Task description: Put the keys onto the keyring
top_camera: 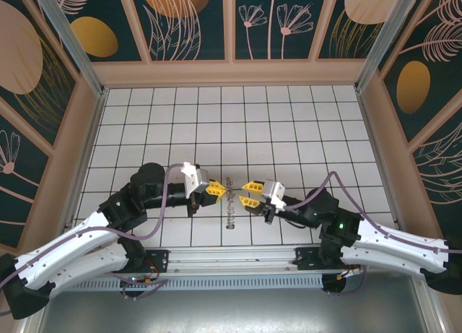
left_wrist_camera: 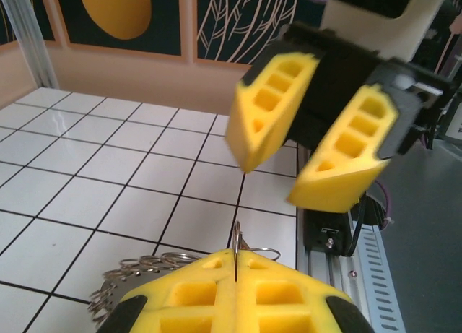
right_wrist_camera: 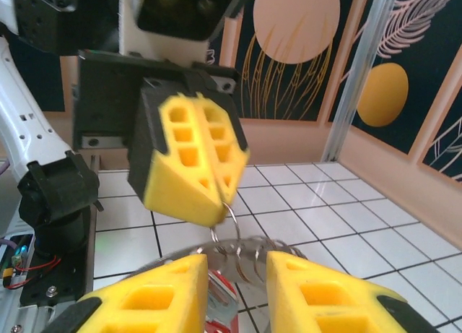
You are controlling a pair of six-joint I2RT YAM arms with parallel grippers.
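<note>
**Pose.** Two white-shelled arms reach inward from the near edge of the table (top_camera: 289, 123), elbows bent, so that their wrists face head-on above the tiles near the front centre. The left arm (top_camera: 79, 246) angles in from the lower left and the right arm (top_camera: 393, 243) from the lower right, with a purple cable looping along each. The left pincer (top_camera: 216, 191) and the right pincer (top_camera: 250, 191) point at each other tip to tip, just apart.

**Materials.** Each pincer carries two wedge-shaped fingers of bright yellow plastic, moulded with rectangular hollow cells and mounted on black housings. The table is glossy white tile with a dark grid. The keyring (top_camera: 230, 203) is thin silvery-brown wire wound in spring-like loops. The key (right_wrist_camera: 220, 290) shows a red plastic head with a little silver metal beside it.

**State and position.** The left pincer is closed, its fingers pressed flat together on a strand of the keyring. In the left wrist view that strand rises from the seam between the fingers. The other coils hang below and beside the fingertips, between the two pincers. The right pincer is open, with a clear gap between its fingers. In the right wrist view the key sits low in that gap, under the coils; whether either finger touches it cannot be told.
</note>
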